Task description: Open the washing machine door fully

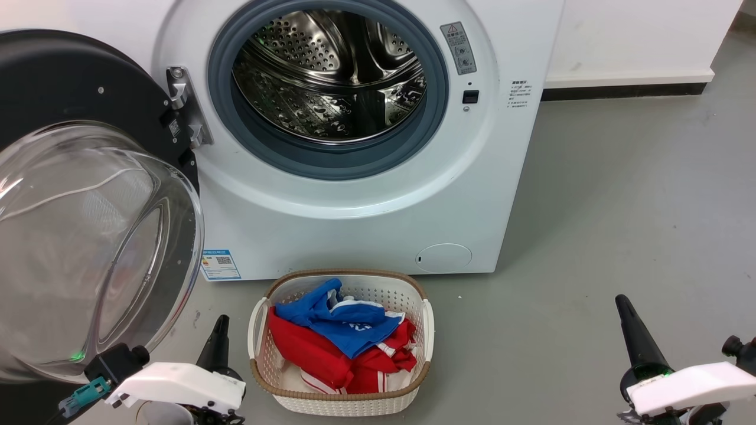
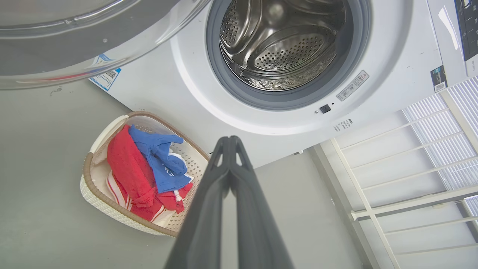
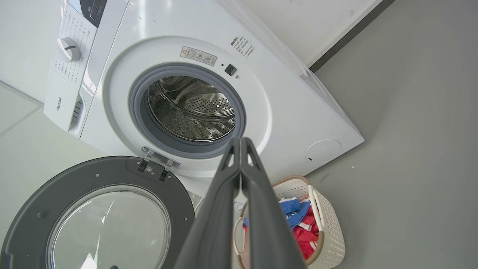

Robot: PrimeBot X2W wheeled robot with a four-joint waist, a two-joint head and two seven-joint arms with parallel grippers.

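1. In the head view the washing machine [image 1: 354, 195] stands at 12 o'clock, and bare perforated steel shows inside its drum [image 1: 331, 77]
2. The washing machine door [image 1: 71, 88] is at 9 o'clock, swung well clear of the opening on its hinge [image 1: 188, 109], with its glass bowl bulging toward the camera
3. A white basket [image 1: 339, 404] sits on the floor [image 1: 620, 206] at 6 o'clock, just in front of the machine. It holds a blue garment [image 1: 342, 321] lying on top of a red garment [image 1: 313, 357]
4. The left gripper [image 1: 221, 324] is at 7 o'clock, near the door's lower edge, jaws pressed together on nothing
5. The right gripper [image 1: 623, 304] is at 4 o'clock, well apart from the basket, jaws likewise together and holding nothing
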